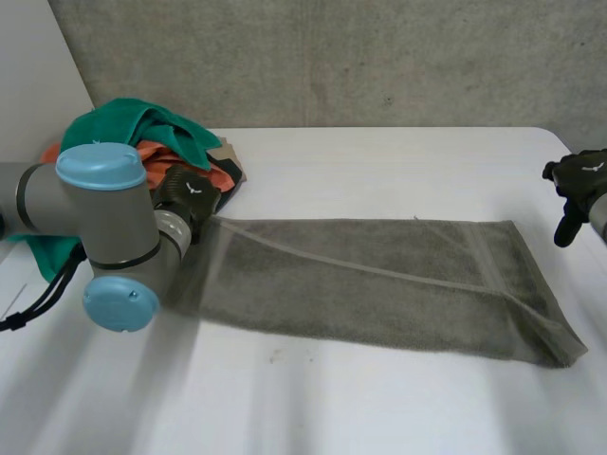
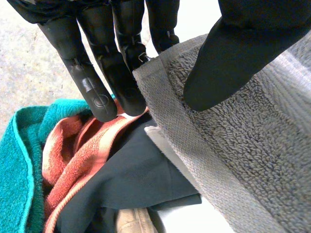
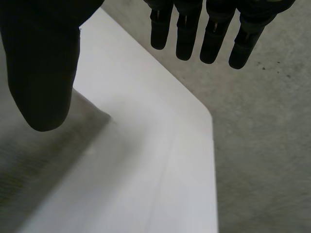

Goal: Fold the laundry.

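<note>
White counter (image 1: 379, 161), concrete wall (image 1: 332, 57) behind. Far left: one unfolded pile (image 1: 204, 156), four pieces showing: teal cloth (image 1: 133, 118), orange towel (image 1: 163, 152), dark garment (image 2: 131, 179), beige scrap (image 2: 133, 221). Left hand (image 1: 190, 194) pinches the pile-side corner of the one grey towel (image 1: 379, 284), thumb on top, fingers beneath. Towel lies as a long strip across the middle, probably halved lengthwise; no crosswise folds yet. Right hand (image 1: 577, 180) hangs beyond its far end, fingers straight, empty.
</note>
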